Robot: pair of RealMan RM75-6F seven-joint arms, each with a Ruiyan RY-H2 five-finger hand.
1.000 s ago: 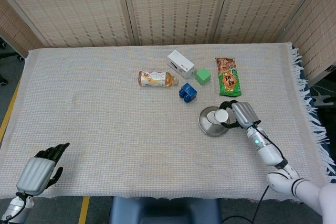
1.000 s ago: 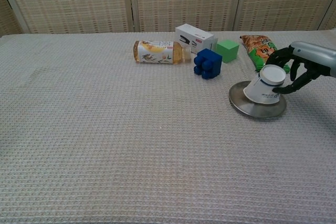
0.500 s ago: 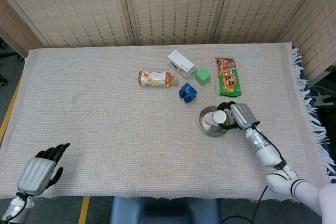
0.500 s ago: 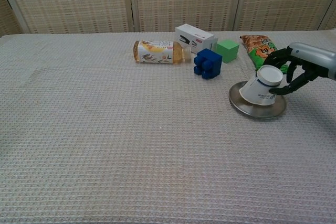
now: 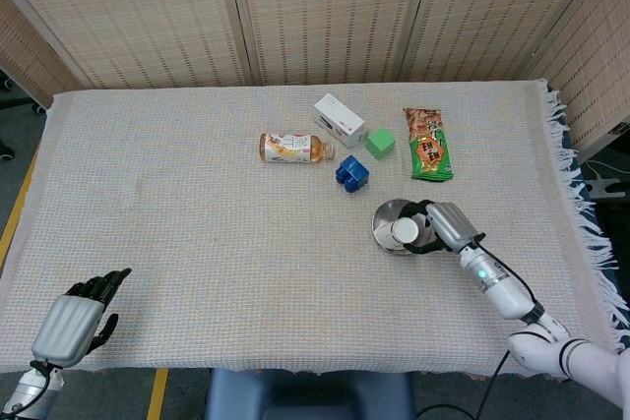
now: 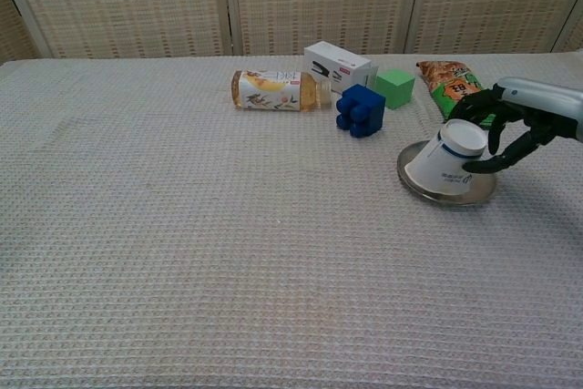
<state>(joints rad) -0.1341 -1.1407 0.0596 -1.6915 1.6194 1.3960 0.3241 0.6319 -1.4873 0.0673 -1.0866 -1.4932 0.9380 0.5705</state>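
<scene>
My right hand (image 6: 510, 129) clamps the tilted white paper cup (image 6: 441, 164) on the round metal plate (image 6: 474, 193); I should lift it slowly and keep the grip firm.

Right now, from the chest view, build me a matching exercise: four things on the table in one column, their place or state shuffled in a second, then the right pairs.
Things
1. paper cup
2. tea bottle
3. blue block
4. snack packet

Places or states
A. lying on its side, left of the white box
B. flat on the cloth behind the right hand
C. tilted on the metal plate, held by the right hand
D. just in front of the green cube

Pairs: 1-C, 2-A, 3-D, 4-B
</scene>
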